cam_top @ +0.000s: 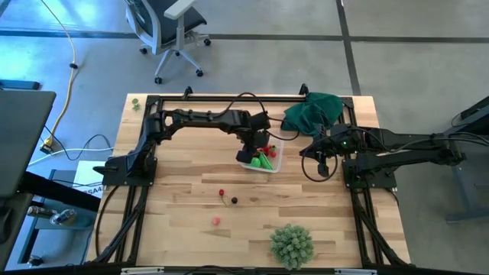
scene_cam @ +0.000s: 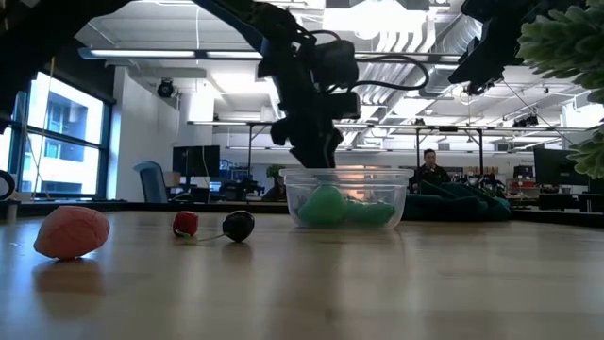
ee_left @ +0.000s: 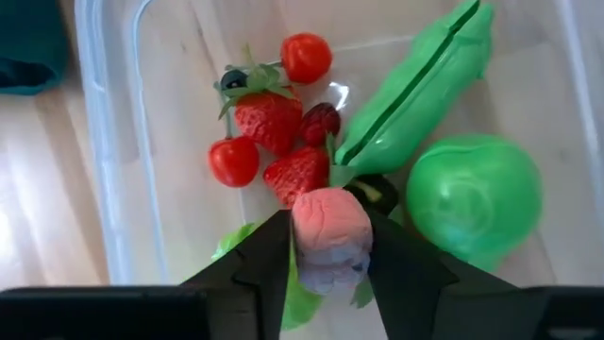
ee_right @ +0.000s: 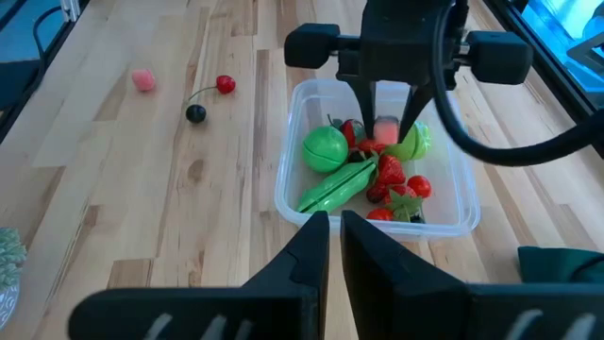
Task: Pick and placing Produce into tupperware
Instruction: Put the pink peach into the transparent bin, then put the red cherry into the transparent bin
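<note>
Placement step, high view: left gripper (cam_top: 252, 150) hanging over tupperware (cam_top: 275, 163), right gripper (cam_top: 323, 155) idling shut just beside it. Left wrist view: fingers (ee_left: 269, 269) holding pink produce piece (ee_left: 329, 227) above berries, jaws part-open; next, widening to drop. Low view: container contents blurring behind wall, release state unclear.

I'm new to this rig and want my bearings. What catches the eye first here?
The left gripper hangs over the clear tupperware mid-table, a pink piece between its fingers, above strawberries and a green pea pod. A spiky pale-green ball sits at the near edge.
</note>
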You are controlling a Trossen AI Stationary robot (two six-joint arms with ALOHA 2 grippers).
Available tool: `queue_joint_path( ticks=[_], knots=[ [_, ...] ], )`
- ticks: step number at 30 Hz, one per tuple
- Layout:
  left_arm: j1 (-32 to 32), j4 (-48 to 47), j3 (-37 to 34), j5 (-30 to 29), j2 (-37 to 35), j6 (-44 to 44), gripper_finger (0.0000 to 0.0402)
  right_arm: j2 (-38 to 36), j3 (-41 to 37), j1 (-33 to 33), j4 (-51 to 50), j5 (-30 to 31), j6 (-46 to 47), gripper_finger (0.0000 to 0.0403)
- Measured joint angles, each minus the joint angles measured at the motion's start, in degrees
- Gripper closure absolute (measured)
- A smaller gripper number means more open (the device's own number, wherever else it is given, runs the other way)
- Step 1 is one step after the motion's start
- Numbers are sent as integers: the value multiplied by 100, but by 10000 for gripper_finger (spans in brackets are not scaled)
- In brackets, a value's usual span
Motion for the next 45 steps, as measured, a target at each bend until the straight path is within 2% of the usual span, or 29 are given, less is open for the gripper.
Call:
queue_joint_path(
  ticks=[7,14,21,27,33,39,45],
  knots=[
    [-66,0,-2,-236,0,47,234,1,1,0,0,-1,1,379],
    [-100,-58,52,-91,-46,179,225,0,1,0,1,-1,1,379],
    [-138,-1128,835,-96,-48,188,225,1,-1,0,0,1,0,379],
    [-261,-2942,1901,-57,-55,171,224,-1,1,2,1,0,1,379],
    [-612,-4316,2568,-73,-57,124,224,-1,0,0,2,1,1,379],
    [-1132,-4760,2588,-94,-62,-62,224,-1,0,0,0,1,2,379],
    [-1667,-4749,2108,-130,-274,-391,224,-1,0,0,1,0,0,379]
  ],
)
